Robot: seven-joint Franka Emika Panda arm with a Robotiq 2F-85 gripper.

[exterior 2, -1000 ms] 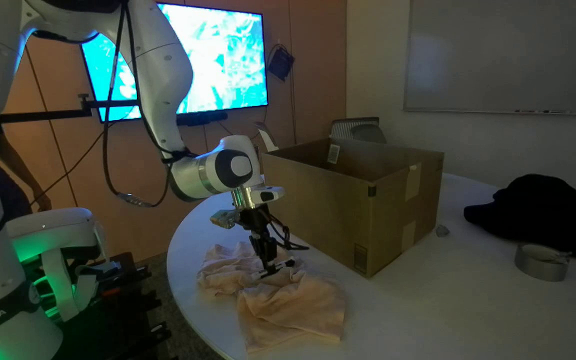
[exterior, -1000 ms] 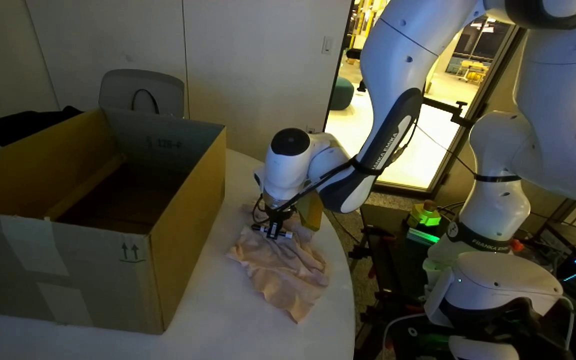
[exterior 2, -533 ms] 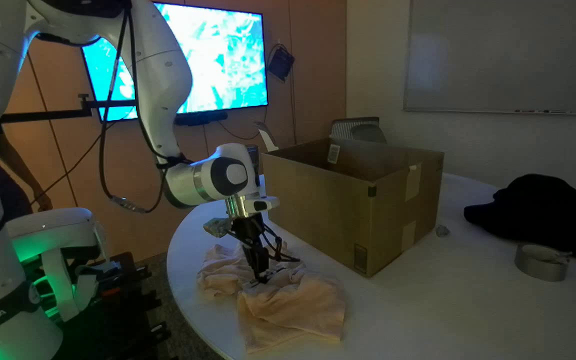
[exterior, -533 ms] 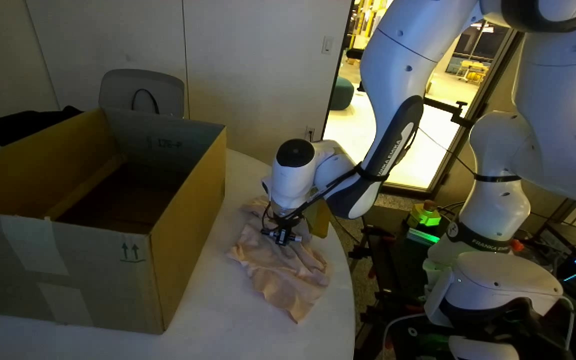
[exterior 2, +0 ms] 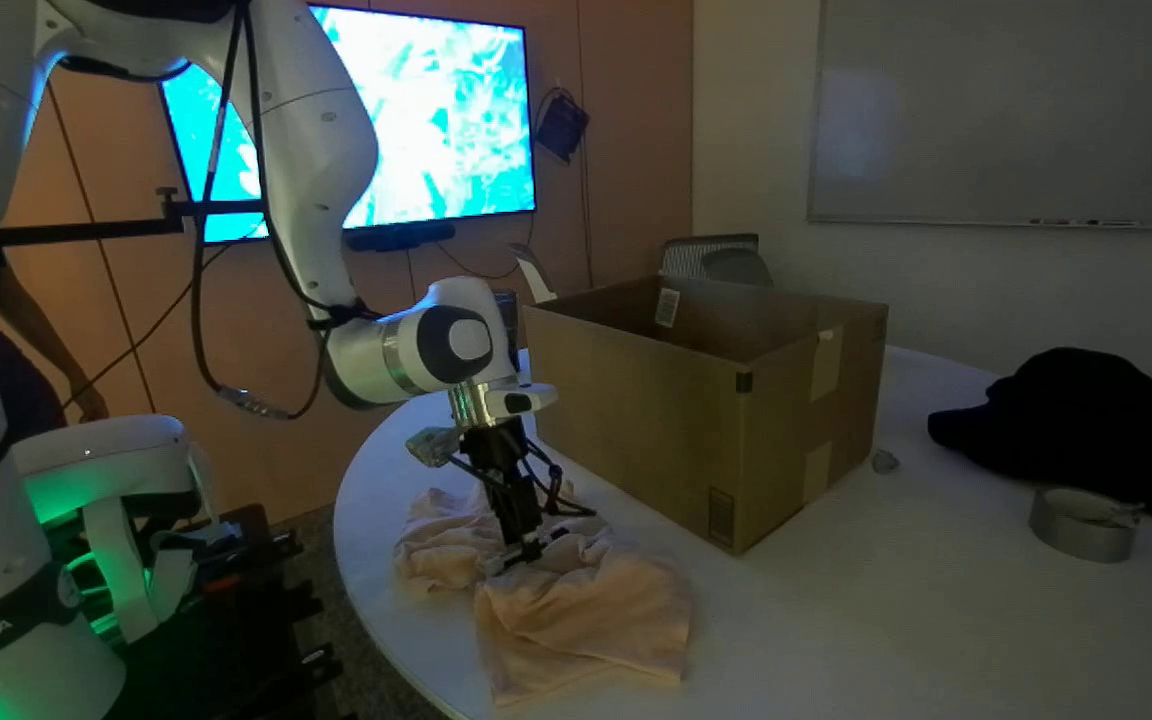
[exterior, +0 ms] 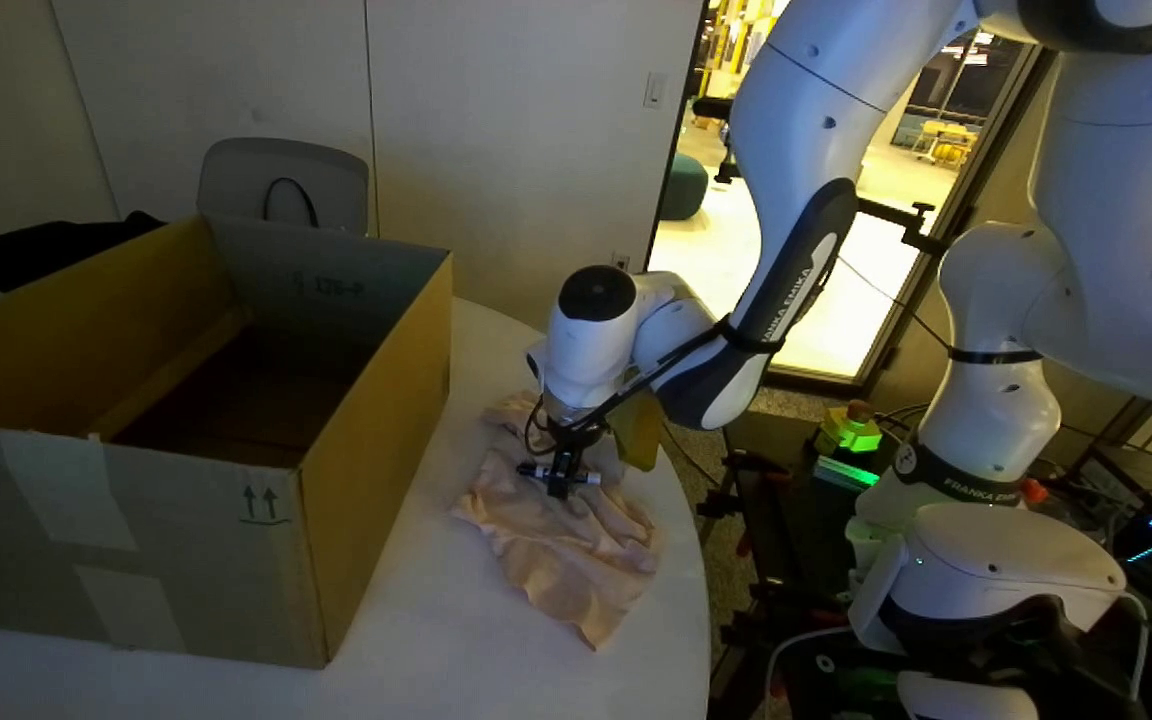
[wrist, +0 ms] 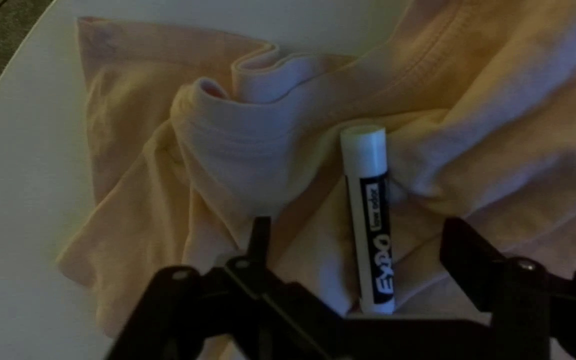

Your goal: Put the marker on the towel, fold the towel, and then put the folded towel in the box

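A white marker (wrist: 368, 220) with a black EXPO label lies on the wrinkled peach towel (wrist: 133, 125), its near end hidden behind my gripper's dark body in the wrist view. My gripper (wrist: 357, 235) is open, one finger on each side of the marker, with a visible gap to both. In an exterior view the marker's white end (exterior: 591, 479) pokes out beside the gripper, low over the towel (exterior: 576, 560). The towel is spread in loose creases on the white table, with a flap visible in an exterior view. The open-topped cardboard box (exterior 2: 636, 420) stands beside it.
The round table's edge (exterior: 704, 620) runs close by the towel on the robot's side. Beyond the box lie a black cloth (exterior 2: 1076, 430), a grey tape roll (exterior 2: 1083, 525) and a small crumpled bit (exterior 2: 884, 461). A chair (exterior: 281, 180) stands behind the box.
My gripper came down onto the towel with the marker between its fingers, then spread its jaws and rose slightly. The marker stays on the cloth. Towel and box look the same.
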